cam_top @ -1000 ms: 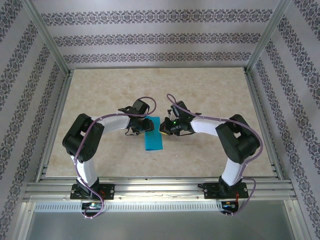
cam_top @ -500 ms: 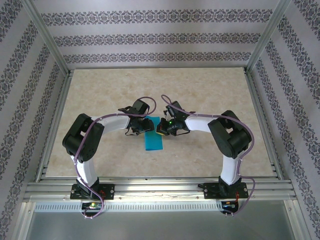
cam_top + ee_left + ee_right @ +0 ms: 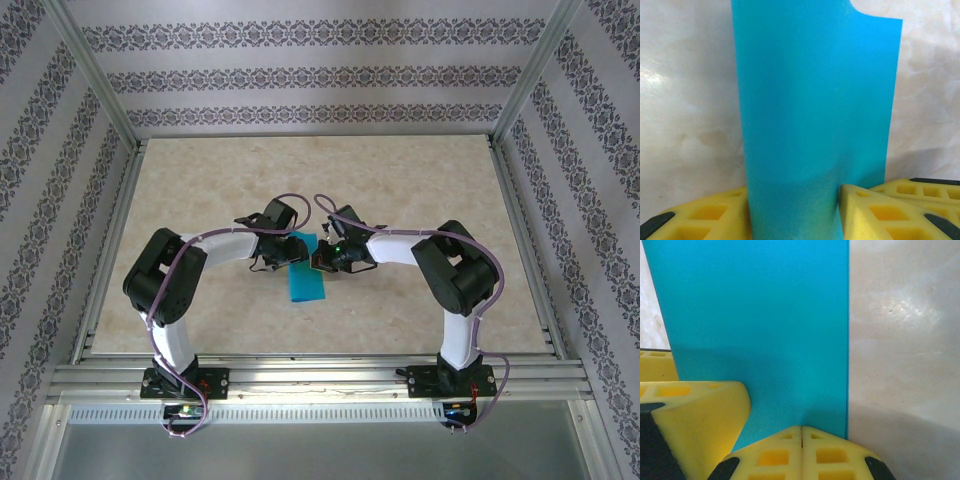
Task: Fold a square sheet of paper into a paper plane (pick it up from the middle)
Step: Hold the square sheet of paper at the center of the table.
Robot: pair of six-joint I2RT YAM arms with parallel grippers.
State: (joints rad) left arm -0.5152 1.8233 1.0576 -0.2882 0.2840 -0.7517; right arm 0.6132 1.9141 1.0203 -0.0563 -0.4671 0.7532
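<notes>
The worktop (image 3: 420,180) is a pale beige, marble-patterned slab with soft brown clouding and a slight sheen. Aluminium rails frame it, and the heavier profile along the near edge (image 3: 320,380) carries both arm bases. Walls (image 3: 300,75) stand on the far, left and right sides, papered in light grey with darker ornamental bands. Slim metal posts (image 3: 95,75) rise at the far corners.

The square sheet of paper (image 3: 308,283) lies about the middle of the worktop, a little toward the near edge. It shows as a narrow teal-blue oblong with its long sides running from far to near. Both arms bend inward over its middle, with lilac cables looping above their wrists.

The left gripper (image 3: 290,252) reaches in from the left. In the left wrist view its yellow fingers (image 3: 705,217) stand partly apart with the strip running out between them. The finger on the right of that view overlaps the paper's edge. Whether the fingers pinch the paper cannot be told.

The right gripper (image 3: 801,440) comes from the opposite side, just beside the left one. Its two yellow tips are pressed fully together, with only a thin seam between them. They sit about midway along the paper, close to its long edge, and no paper shows in the seam. Bare worktop, glossy and mottled, lies beyond that edge.
</notes>
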